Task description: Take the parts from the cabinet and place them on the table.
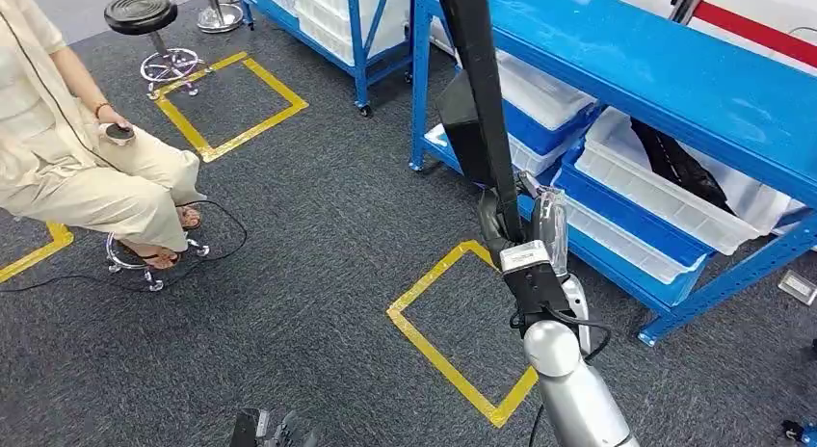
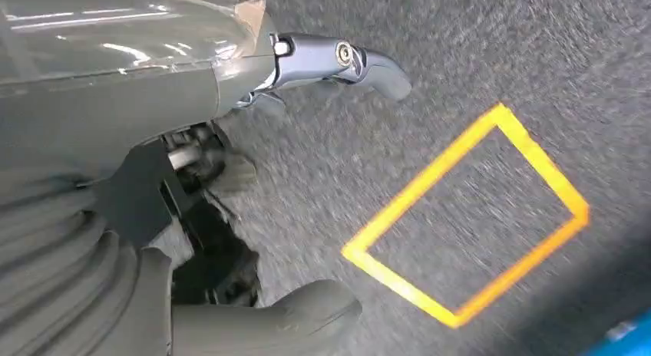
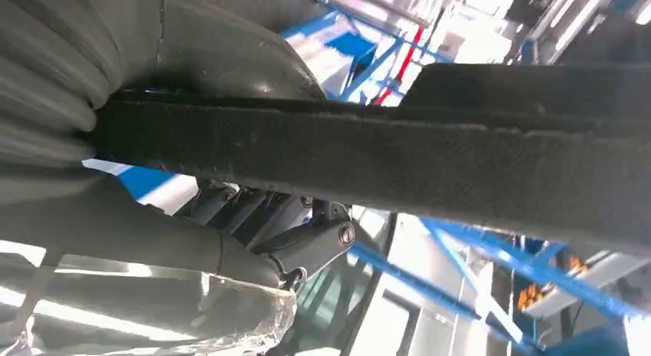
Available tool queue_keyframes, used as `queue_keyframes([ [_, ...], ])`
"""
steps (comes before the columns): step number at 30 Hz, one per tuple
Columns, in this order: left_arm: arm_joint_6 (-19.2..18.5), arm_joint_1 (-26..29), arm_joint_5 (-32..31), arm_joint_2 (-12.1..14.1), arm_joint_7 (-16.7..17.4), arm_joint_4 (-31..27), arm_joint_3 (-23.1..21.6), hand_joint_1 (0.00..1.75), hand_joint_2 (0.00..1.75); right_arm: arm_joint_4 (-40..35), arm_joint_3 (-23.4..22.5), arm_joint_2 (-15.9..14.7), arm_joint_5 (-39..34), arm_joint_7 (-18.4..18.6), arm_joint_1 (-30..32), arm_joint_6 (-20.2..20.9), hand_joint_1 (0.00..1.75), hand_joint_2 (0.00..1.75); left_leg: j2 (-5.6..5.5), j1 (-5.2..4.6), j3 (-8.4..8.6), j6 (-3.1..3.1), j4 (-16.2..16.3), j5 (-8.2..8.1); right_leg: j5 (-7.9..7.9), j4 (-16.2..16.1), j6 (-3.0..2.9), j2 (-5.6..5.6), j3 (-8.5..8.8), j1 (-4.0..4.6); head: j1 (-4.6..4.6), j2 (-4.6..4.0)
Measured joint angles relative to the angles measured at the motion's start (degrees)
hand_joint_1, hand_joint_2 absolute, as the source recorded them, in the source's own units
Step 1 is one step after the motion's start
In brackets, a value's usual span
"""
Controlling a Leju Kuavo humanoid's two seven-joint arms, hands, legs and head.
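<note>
My right hand (image 1: 528,237) is raised in front of the blue cabinet (image 1: 674,76) and grips a long black part (image 1: 482,100) that stands nearly upright, reaching past the top of the head view. Seen from the right wrist, the same black part (image 3: 399,168) runs across the picture with my right hand (image 3: 253,233) closed around it. A second black part (image 1: 679,163) lies in a white bin on the cabinet's lower shelf. My left hand (image 1: 275,430) hangs low over the carpet. From the left wrist, that left hand (image 2: 153,187) has its fingers apart and holds nothing.
A person (image 1: 87,168) sits on a stool at the left, holding a small controller. A yellow taped square (image 1: 462,331) marks the carpet just left of my right arm, and another yellow square (image 1: 231,100) lies farther back. A black stool (image 1: 144,13) and a second blue rack (image 1: 328,23) stand behind.
</note>
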Motion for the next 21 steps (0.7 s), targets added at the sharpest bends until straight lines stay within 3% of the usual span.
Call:
queue_keyframes([
  [1,-0.5,-0.1,0.1,0.0,-0.2,0.0,0.0,0.00,1.75,0.0,0.0,0.0,-0.1,-0.1,0.0,0.1,1.75,1.75,-0.22,0.08,0.03,0.21,-0.1,0.12,-0.74,1.2,-0.23,0.75,-0.38,0.04,0.02,0.00],
  [5,-1.0,-0.1,0.2,0.0,-0.4,0.0,0.0,0.00,1.75,0.1,0.0,0.0,-0.1,-0.2,0.0,0.1,1.75,1.75,-0.30,0.14,0.02,0.35,0.0,0.18,-1.07,1.8,-0.34,1.10,-0.70,0.01,0.00,0.00],
  [6,-4.7,0.1,0.7,-0.7,-3.0,0.0,-0.7,0.00,1.75,1.6,0.1,0.1,-3.1,-2.3,-0.5,1.4,1.75,1.75,-2.31,0.08,-0.11,0.52,0.0,0.18,-6.45,16.4,-0.85,3.36,-7.93,-0.04,0.31,0.00],
  [7,-6.0,0.7,1.8,-1.2,-4.6,0.0,-0.8,0.00,1.75,3.4,0.5,0.5,-4.8,-2.8,-1.8,2.0,1.75,1.75,-4.43,0.15,-0.09,0.43,0.4,0.14,-2.13,9.2,0.85,3.56,-5.06,-0.25,0.57,0.00],
  [8,-4.9,0.8,1.3,-1.4,-5.1,0.0,-1.0,0.00,1.75,3.8,0.7,0.7,-4.8,-2.8,-2.4,2.0,1.75,1.75,-5.08,0.25,-0.15,0.20,0.7,-0.02,0.44,3.1,1.53,4.13,-2.15,-0.63,0.74,0.00],
  [9,-3.7,0.9,0.8,-1.4,-5.4,0.0,-1.4,0.00,1.75,4.1,0.9,0.8,-4.8,-2.8,-2.9,2.0,1.75,1.75,-5.60,0.28,-0.40,-0.19,1.2,-0.26,1.14,-0.5,1.66,5.81,-0.72,-1.18,1.01,0.00],
  [10,-3.2,0.9,0.5,-1.5,-5.6,0.0,-1.6,0.00,1.75,4.7,1.1,0.9,-4.8,-2.8,-3.3,1.9,1.75,1.75,-6.10,-0.19,-0.90,-0.50,1.5,-0.25,1.34,-0.3,1.13,6.75,-0.43,-0.63,1.18,0.00],
  [11,-3.5,1.1,0.5,-1.5,-5.8,0.0,-1.9,0.00,1.75,4.8,1.4,1.2,-4.8,-2.8,-3.4,1.6,1.75,1.75,-6.44,-0.09,-1.19,-0.64,1.6,-0.12,1.43,-0.1,0.54,6.46,-0.69,-0.73,0.90,0.02],
  [13,-5.3,1.5,1.5,-1.4,-5.9,0.1,-1.9,0.00,1.75,5.2,1.6,1.3,-4.9,-2.7,-3.4,1.5,1.75,1.75,-7.21,0.19,-1.43,-1.19,1.4,0.23,1.49,-0.1,0.25,5.77,-0.73,-0.44,0.85,0.00],
  [14,-5.5,1.6,1.6,-1.4,-5.5,0.2,-1.9,0.00,1.75,5.4,1.7,1.5,-5.0,-2.7,-3.6,1.4,1.75,1.75,-7.49,0.26,-1.74,-1.40,1.7,-0.03,1.70,-0.3,-0.23,5.22,-0.63,-1.00,0.81,0.00],
  [15,-5.5,1.7,1.7,-1.3,-5.0,0.2,-1.9,0.00,1.75,5.4,1.9,1.6,-5.0,-2.7,-3.9,1.4,1.75,1.75,-4.68,0.03,-1.94,-1.70,2.6,-0.71,1.74,-0.3,-0.56,4.79,-0.47,-0.93,0.81,0.00],
  [16,-5.6,1.6,1.7,-1.3,-4.7,0.2,-2.0,0.00,1.75,5.4,2.0,1.9,-5.1,-2.7,-3.9,1.2,1.75,1.75,-2.32,0.01,-3.11,-2.01,5.2,-2.35,1.64,-0.3,-1.24,4.35,-0.43,-0.82,0.13,0.00],
  [17,-6.0,1.5,1.9,-1.3,-4.7,0.2,-2.0,0.00,1.75,5.4,2.0,1.9,-5.1,-2.7,-4.0,1.0,1.75,1.75,-1.25,0.16,-5.09,-2.23,9.2,-4.41,1.57,-0.3,-1.60,3.81,-0.42,-0.58,0.11,0.00],
  [18,-6.7,1.5,1.8,-1.3,-4.8,0.2,-2.2,0.00,1.75,5.6,2.1,1.9,-5.1,-2.7,-3.9,0.9,1.75,1.75,-0.68,0.25,-7.87,-2.37,14.7,-6.84,1.49,-0.3,-1.72,3.08,-0.44,-0.41,0.11,0.00],
  [19,-6.5,1.6,1.4,-1.3,-4.8,0.2,-2.4,0.00,1.75,5.7,2.1,1.9,-5.1,-2.7,-3.8,0.8,1.75,1.75,-0.50,0.26,-9.82,-2.45,18.5,-8.04,1.43,-0.3,-1.81,2.42,-0.46,-0.31,0.11,0.00],
  [20,-6.1,1.7,1.1,-1.3,-4.8,0.2,-2.7,0.00,1.75,5.7,2.1,1.9,-5.0,-2.5,-3.7,0.7,1.75,1.75,-0.47,0.28,-10.60,-2.45,19.9,-7.95,1.39,-0.3,-1.86,1.88,-0.44,-0.21,0.09,0.00],
  [21,-6.0,1.8,0.9,-1.3,-4.8,0.2,-2.9,0.00,1.75,5.7,2.1,2.0,-4.9,-2.4,-3.6,0.5,1.75,1.75,-0.46,0.27,-9.94,-2.27,18.4,-6.61,1.37,-0.3,-1.88,1.36,-0.40,-0.12,0.09,0.00],
])
